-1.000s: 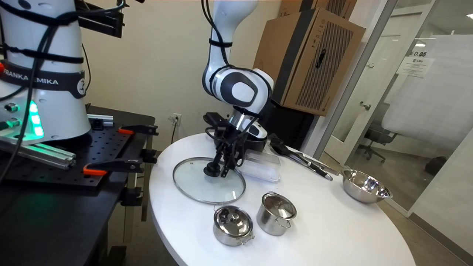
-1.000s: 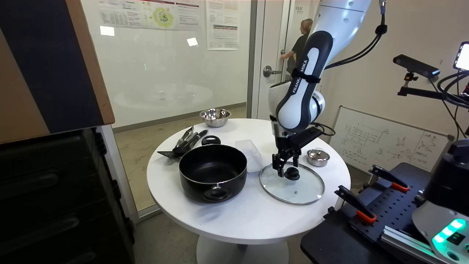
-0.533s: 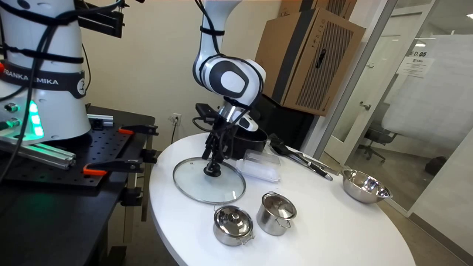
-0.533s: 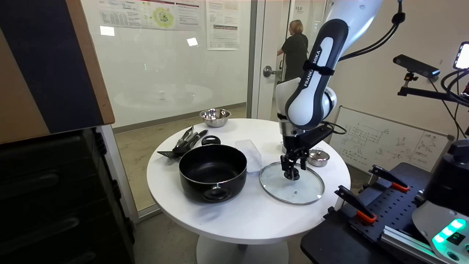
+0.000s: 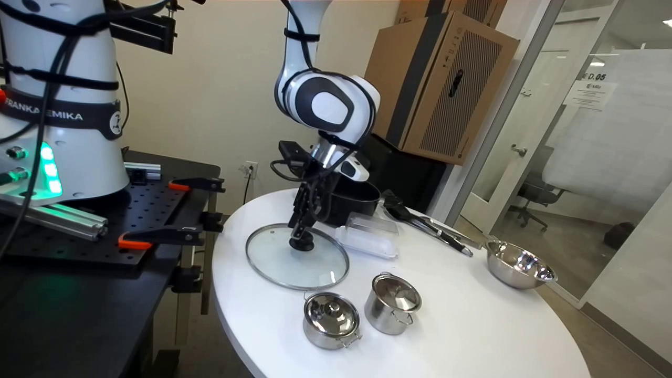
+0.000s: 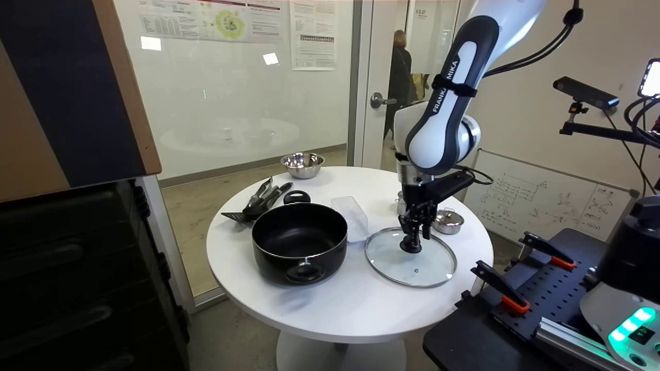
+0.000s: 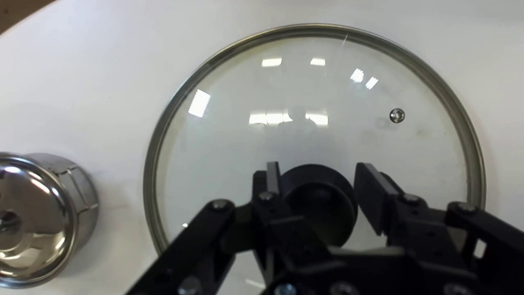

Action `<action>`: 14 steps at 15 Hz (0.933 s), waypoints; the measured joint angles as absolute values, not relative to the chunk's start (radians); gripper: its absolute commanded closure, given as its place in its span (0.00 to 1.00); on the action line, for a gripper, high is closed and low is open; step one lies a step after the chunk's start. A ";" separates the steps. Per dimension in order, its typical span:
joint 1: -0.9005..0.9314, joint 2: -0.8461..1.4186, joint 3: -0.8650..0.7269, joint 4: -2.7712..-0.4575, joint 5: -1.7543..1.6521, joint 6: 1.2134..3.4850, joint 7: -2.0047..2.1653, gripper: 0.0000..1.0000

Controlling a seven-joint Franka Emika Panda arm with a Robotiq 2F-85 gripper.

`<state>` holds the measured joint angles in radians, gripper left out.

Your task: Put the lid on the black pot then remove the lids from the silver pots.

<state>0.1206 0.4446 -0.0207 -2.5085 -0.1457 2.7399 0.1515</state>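
End effector point(image 7: 317, 180) is at the glass lid point(image 5: 297, 265), fingers point(image 7: 372, 192) spread w/ one each side of the black knob point(image 7: 321, 205). In the wrist view a strip of glass shows btwn the knob & one finger; whether the opp. finger touches, can't tell. Glass lid lies flat on the white desk point(image 5: 462, 331), knob up, beside the black pot point(image 6: 276, 265) but apart fr. it. Black pot stands upright, inside showing, w/ 2 handles visible in an exterior view; in an exterior view the arm point(image 5: 333, 107) hides part of it. Clear plastic container point(image 6: 353, 219) sits nr both.

Shorter silver pot point(image 5: 321, 340) is just beside the glass lid, w/ a small steel lid point(image 5: 332, 315) on top. Taller silver pot point(image 5: 383, 317) stands next to it, w/ a lid point(image 5: 397, 294) on top. Wrist view has a lidded silver pot cut off at the L edge.

Utensils point(image 5: 400, 211) lie bunched nr the black pot. Silver pan point(image 5: 506, 270) is farther off, close to the desk's edge. Bkgd: person point(image 6: 399, 72) in dark clothes by the door point(image 6: 374, 136), partly hidden; whiteboard point(image 6: 546, 201) w/ handwriting; cardboard box point(image 5: 451, 89).
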 measured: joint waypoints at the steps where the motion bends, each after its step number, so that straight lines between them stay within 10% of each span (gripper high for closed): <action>1: 0.121 0.444 -0.021 -2.509 -0.146 2.740 0.152 0.12; 14: 0.127 0.466 -0.031 -2.486 -0.146 2.740 0.154 0.00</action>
<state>0.1271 0.4656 -0.0314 -2.4863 -0.1464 2.7401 0.1539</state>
